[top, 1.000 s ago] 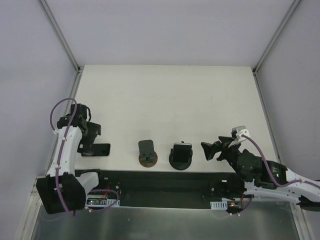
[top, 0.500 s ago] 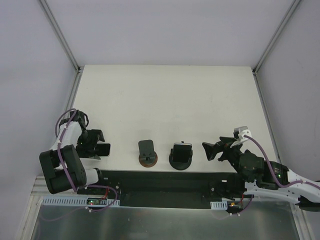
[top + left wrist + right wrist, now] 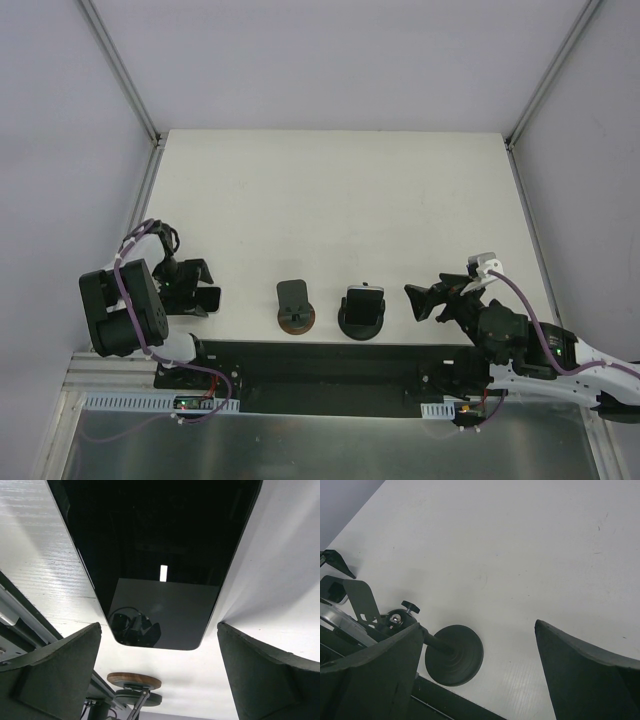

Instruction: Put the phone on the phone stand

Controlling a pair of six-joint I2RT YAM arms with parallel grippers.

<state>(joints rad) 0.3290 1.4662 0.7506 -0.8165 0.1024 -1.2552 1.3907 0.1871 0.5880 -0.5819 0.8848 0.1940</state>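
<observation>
**Left claw straddles the phone on the worktop**

The flat black glossy-screened phone (image 3: 207, 298) lies face up on the white worktop (image 3: 330, 200), near its left near corner. It is well apart from the empty phone stand with the round brown wooden base (image 3: 295, 305), which stands to its right along the near edge.

The left claw (image 3: 192, 285) sits low over the phone with its jaws spread wide. In the left wrist view, one dark finger (image 3: 55, 680) is on each side of the phone's rounded end. Whether the pads touch the phone's edges cannot be told.

Just right of the wooden-based stand is a second, all-black stand with a round base (image 3: 362, 318), and another dark phone (image 3: 365, 298) leans on it.

The right claw (image 3: 411, 303) hovers near this black stand, on its right. Its jaws are wide apart, with nothing between them.
</observation>
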